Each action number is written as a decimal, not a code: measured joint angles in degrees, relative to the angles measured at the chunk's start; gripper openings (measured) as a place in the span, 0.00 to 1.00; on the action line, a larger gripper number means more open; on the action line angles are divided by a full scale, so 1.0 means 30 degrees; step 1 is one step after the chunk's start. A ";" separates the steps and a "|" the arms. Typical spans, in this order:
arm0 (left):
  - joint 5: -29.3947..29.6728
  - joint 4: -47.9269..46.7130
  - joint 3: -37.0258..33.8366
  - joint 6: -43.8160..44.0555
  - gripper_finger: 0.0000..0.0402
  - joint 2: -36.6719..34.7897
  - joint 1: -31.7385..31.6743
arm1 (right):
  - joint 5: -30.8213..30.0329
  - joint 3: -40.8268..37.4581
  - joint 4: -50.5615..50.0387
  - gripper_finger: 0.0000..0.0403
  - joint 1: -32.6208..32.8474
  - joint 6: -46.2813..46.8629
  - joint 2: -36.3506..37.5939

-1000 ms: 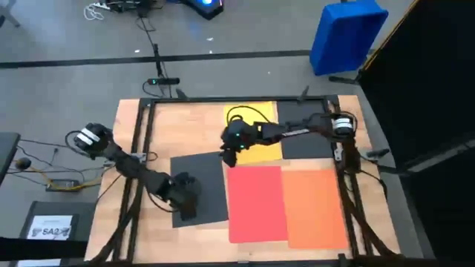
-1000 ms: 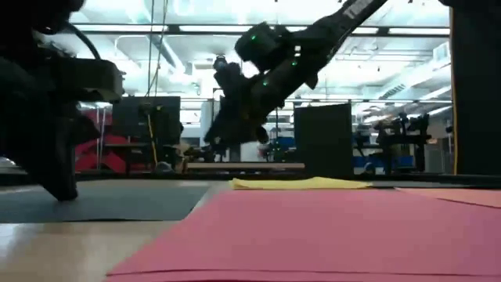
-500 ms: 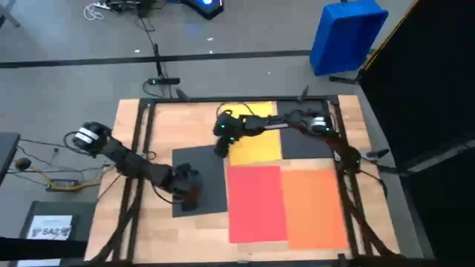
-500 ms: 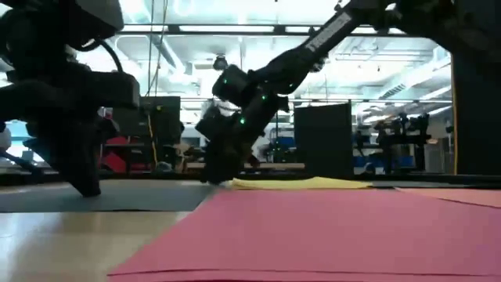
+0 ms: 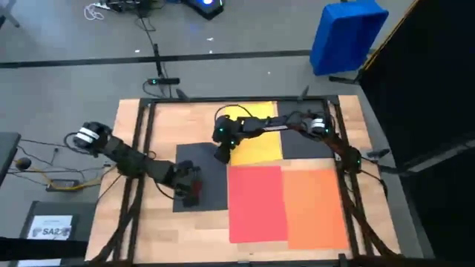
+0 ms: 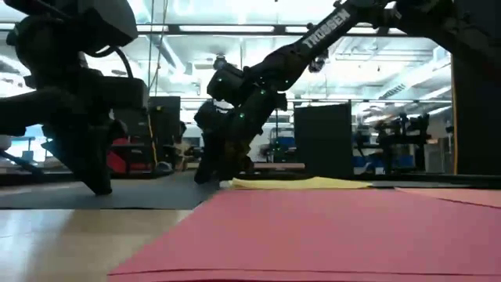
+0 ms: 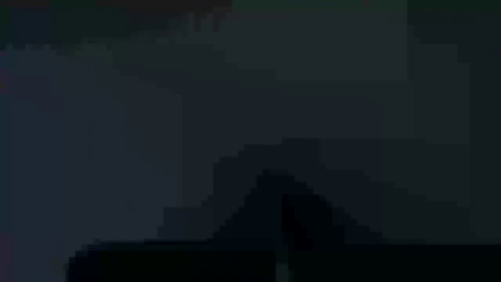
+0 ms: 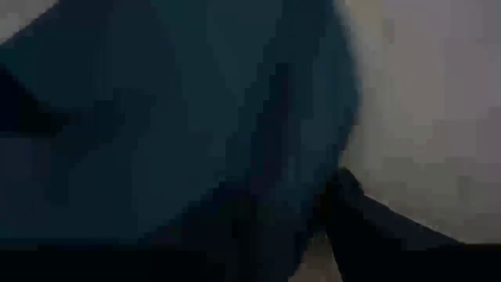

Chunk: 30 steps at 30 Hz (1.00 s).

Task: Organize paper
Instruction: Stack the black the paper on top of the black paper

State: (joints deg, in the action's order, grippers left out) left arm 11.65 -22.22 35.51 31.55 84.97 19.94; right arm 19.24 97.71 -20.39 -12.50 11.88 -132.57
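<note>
My two arms work low over the bench (image 5: 163, 126), a wooden top ringed by a dark frame, with coloured paper spread across it. My left gripper (image 5: 189, 191) is pressed down on the dark grey sheet (image 5: 208, 174), which lies left of centre, its fingers closed tight with nothing between them that I can see; in the low view this gripper (image 6: 98, 182) meets the sheet (image 6: 117, 196) at its tip. My right gripper (image 5: 221, 154) reaches in from the right side and sits down at the seam where the dark grey sheet meets the left edge of the yellow sheet (image 5: 256, 148); its fingers stand partly apart, and I cannot tell whether they have hold of either sheet. The low view shows that gripper (image 6: 213, 174) down at the bench just beside the yellow sheet (image 6: 301, 183), whose near edge lifts slightly. The red sheet (image 5: 256, 204) lies flat toward the front edge, with the orange sheet (image 5: 315, 208) just beside it on the right, reaching toward the front right corner. Another dark sheet (image 5: 304, 141) lies right of the yellow one, near the back right corner. Both wrist views are too dark to read.
</note>
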 joint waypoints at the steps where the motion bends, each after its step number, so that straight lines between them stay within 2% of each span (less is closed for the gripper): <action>1: 0.0005 0.0000 0.0000 -0.0016 0.00 0.0000 0.0000 | 0.0265 -0.0007 0.0045 0.39 0.0039 0.0011 0.0000; 6: 0.0012 0.0000 0.0000 -0.0016 0.00 0.0007 0.0007 | 0.1895 -0.0036 0.0354 0.39 0.0135 0.0567 -0.0022; 14: 0.0020 -0.0008 0.0000 0.0021 0.00 0.0015 0.0007 | 0.5880 -0.0036 0.0354 0.39 0.0254 0.2122 -0.0023; 17: 0.0053 -0.0015 0.0000 0.0035 0.00 0.0015 0.0007 | 0.6629 -0.0036 0.0376 0.39 0.0550 0.2228 -0.0029; 24: 0.0059 -0.0015 -0.0007 -0.0001 0.00 0.0022 0.0007 | 0.6084 -0.0044 0.1374 0.39 0.0769 0.3445 0.0240; 30: 0.0056 -0.0015 -0.0007 -0.0008 0.00 0.0022 0.0007 | 0.4032 -0.0036 0.2154 0.32 0.0755 0.4668 0.0313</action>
State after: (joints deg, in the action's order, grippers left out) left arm 11.81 -22.26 35.48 31.53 85.03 19.97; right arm 31.34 97.60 -13.93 -10.24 25.89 -131.63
